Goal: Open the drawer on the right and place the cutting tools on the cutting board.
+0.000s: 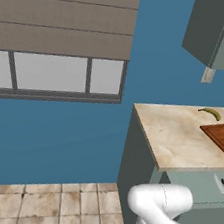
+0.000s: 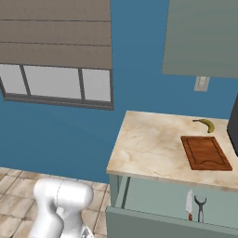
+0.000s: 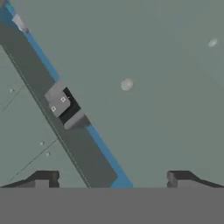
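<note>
Grey-green drawer (image 2: 153, 204) pulled open; red-handled knife (image 2: 189, 204) and dark peeler-like tool (image 2: 200, 208) lie inside, long axes front-to-back, below reddish-brown wooden cutting board (image 2: 205, 153). Gripper (image 3: 111, 177) spread wide, holding nothing.

No readable text, label, brand, number or sign on any surface in these views

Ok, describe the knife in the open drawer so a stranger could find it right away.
Start at the beige countertop with the cutting board. Below it the drawer stands open. The knife lies inside: flat pale blade, reddish handle, unlike the forked grey tool beside it.
</note>
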{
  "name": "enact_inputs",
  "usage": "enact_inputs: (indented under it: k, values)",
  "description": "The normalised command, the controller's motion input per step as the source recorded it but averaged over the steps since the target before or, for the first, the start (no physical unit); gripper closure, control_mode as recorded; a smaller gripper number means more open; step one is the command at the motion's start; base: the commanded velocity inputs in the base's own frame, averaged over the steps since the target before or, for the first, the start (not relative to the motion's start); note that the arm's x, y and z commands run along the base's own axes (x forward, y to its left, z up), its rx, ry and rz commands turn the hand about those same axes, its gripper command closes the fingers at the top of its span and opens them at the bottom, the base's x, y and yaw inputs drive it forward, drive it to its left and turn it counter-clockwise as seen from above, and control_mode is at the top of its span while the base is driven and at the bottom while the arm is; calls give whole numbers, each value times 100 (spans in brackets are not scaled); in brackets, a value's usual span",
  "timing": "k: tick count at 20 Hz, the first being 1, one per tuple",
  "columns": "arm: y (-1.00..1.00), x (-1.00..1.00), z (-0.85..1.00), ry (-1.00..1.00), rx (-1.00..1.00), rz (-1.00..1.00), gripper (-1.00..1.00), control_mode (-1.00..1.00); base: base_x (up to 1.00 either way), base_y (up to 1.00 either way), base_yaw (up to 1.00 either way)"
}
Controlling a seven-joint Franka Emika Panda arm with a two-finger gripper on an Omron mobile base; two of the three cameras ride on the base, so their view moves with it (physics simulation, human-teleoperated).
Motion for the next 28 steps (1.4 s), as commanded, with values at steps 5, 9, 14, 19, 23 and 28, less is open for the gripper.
enact_inputs:
  k: [5,9,14,19,23,28]
  values:
    - [76,17,100,-6,-20,13,-100,-100,0,0,0]
    - [74,38,100,-11,-30,16,-100,-100,0,0,0]
    - [58,33,100,-12,-36,16,-100,-100,0,0,0]
    - [35,29,100,-13,-38,14,-100,-100,0,0,0]
    - [20,51,100,-9,-37,11,-100,-100,0,0,0]
    - [11,67,100,-13,-40,8,-100,-100,0,0,0]
